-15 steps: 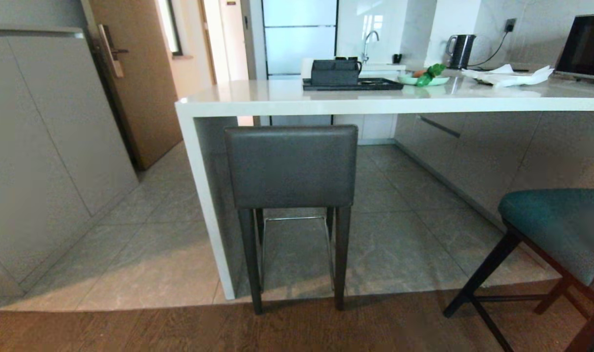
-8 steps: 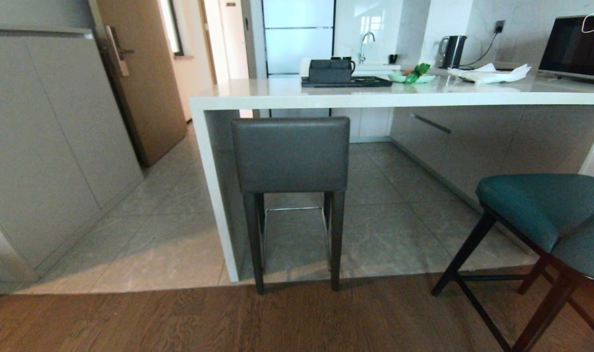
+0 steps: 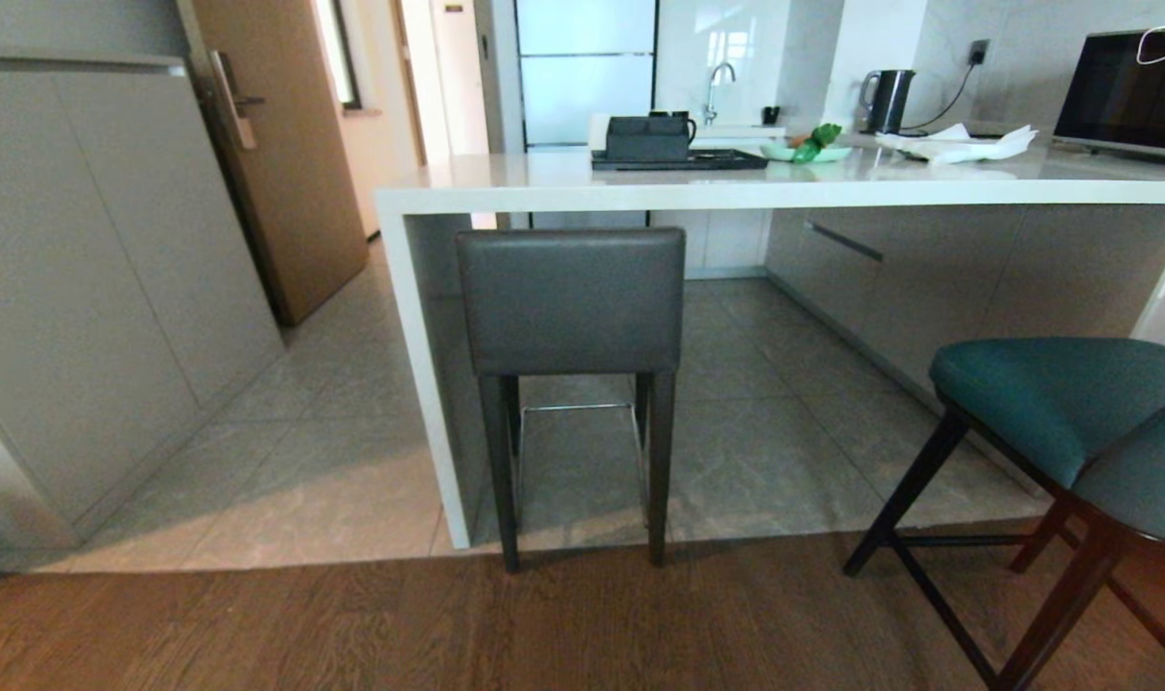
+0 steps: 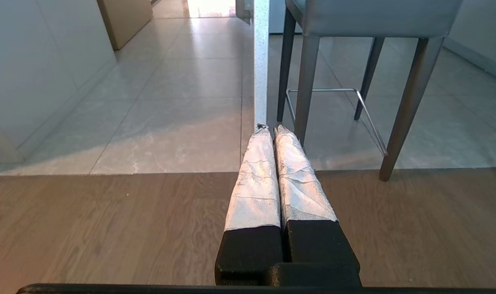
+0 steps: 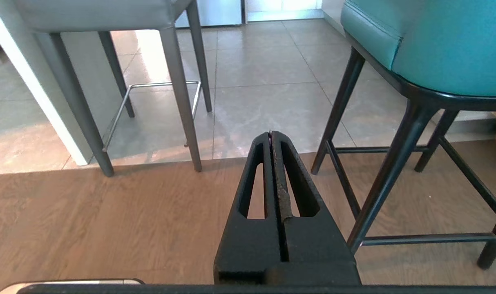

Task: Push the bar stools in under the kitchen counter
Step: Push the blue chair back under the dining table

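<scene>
Two bar stools by the kitchen counter (image 3: pixel 736 187): grey stool (image 3: pixel 570 302) tucked at the counter's white end panel, front legs on the tile edge; teal stool (image 3: pixel 1062 403) stands out from the counter on the wood floor (image 3: pixel 448 624), off to the grey stool's right. On the counter, a black tray (image 3: pixel 678 161) holds a dark box, a plate (image 3: pixel 813 152) holds greens (contents unclear). Left gripper (image 4: pixel 271 129) hangs low over the wood floor facing the end panel, fingers clenched on nothing. Right gripper (image 5: pixel 271 132) likewise, pressed together, empty, between both stools.

The camera has backed away, bringing the teal stool (image 3: pixel 1053 403) further into view.
</scene>
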